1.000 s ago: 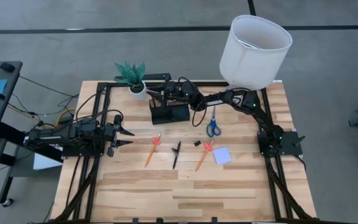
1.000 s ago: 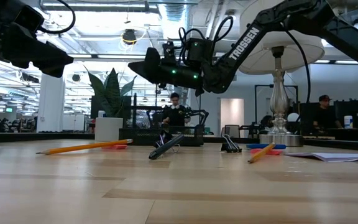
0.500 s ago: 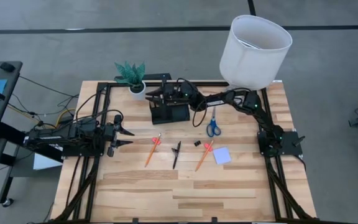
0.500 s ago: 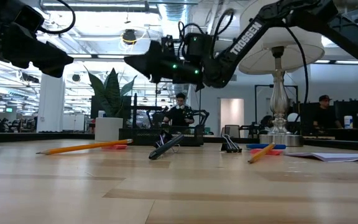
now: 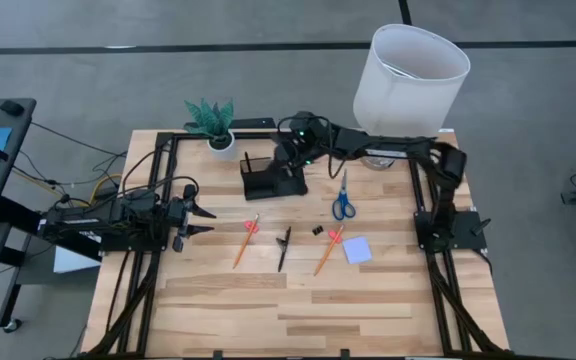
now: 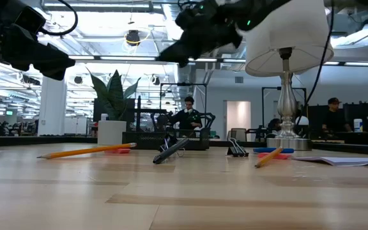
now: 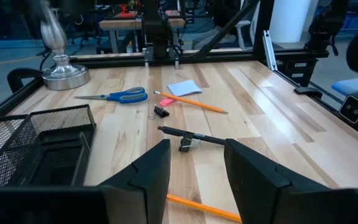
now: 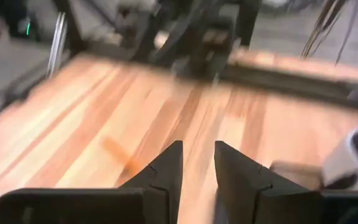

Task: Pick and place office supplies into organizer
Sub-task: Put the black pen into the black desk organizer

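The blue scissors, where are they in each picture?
High view: the blue-handled scissors lie right of the black organizer, below the lamp.
Low view: only a thin blue strip shows, just right of the black clip, near the lamp base.
Left wrist view: the scissors lie beside the silver lamp base.
Right wrist view: not in it.
Shared landmark: the black clip.
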